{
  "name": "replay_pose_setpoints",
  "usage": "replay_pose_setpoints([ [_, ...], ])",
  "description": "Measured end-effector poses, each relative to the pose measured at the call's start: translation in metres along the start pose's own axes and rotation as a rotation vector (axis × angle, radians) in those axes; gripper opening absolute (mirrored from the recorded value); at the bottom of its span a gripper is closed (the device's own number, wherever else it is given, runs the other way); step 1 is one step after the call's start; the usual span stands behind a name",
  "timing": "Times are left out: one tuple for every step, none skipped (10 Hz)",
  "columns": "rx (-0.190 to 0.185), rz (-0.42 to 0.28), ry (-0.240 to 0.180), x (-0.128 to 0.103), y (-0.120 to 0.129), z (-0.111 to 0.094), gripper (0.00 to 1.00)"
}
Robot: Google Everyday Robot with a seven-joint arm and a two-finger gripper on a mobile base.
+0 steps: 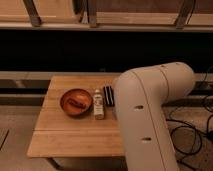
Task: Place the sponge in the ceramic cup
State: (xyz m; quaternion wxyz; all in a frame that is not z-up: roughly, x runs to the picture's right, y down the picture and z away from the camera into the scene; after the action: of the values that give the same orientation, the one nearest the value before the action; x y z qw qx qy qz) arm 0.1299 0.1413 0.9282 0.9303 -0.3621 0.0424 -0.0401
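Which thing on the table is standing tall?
Nothing in view; the small bottle lies on its side between the brown bowl and the black ridged block, which both sit low. The tool, shut, is out of view, likely behind the arm.

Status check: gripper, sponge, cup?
Gripper shut, hidden behind the arm. Sponge and cup out of sight. Arm covers part of the table.

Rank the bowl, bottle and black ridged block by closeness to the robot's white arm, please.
The gripper is out of sight, likely behind the arm, so this ranks from the arm.
1. black ridged block, right beside the arm.
2. bottle, in the middle.
3. bowl, leftmost.
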Motion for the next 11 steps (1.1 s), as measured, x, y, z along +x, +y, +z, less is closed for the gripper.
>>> replay_pose_setpoints([
  [0.008, -0.007, 0.024, -0.001, 0.004, -0.007, 0.0],
  [0.021, -0.008, 0.029, -0.006, 0.003, -0.014, 0.0],
  [0.022, -0.011, 0.038, -0.01, 0.006, -0.018, 0.0],
  [0.018, -0.008, 0.044, -0.013, 0.011, -0.021, 0.0],
  [0.017, -0.002, 0.047, -0.013, 0.014, -0.023, 0.0],
  [0.029, 0.002, 0.053, -0.015, 0.015, -0.03, 0.0],
  [0.05, 0.0, 0.063, -0.019, 0.012, -0.041, 0.0],
  [0.081, -0.005, 0.075, -0.025, 0.009, -0.057, 0.0],
  [0.115, -0.011, 0.088, -0.031, 0.005, -0.074, 0.0],
  [0.158, -0.019, 0.109, -0.037, 0.002, -0.095, 0.0],
  [0.201, -0.03, 0.136, -0.042, -0.001, -0.117, 0.0],
])
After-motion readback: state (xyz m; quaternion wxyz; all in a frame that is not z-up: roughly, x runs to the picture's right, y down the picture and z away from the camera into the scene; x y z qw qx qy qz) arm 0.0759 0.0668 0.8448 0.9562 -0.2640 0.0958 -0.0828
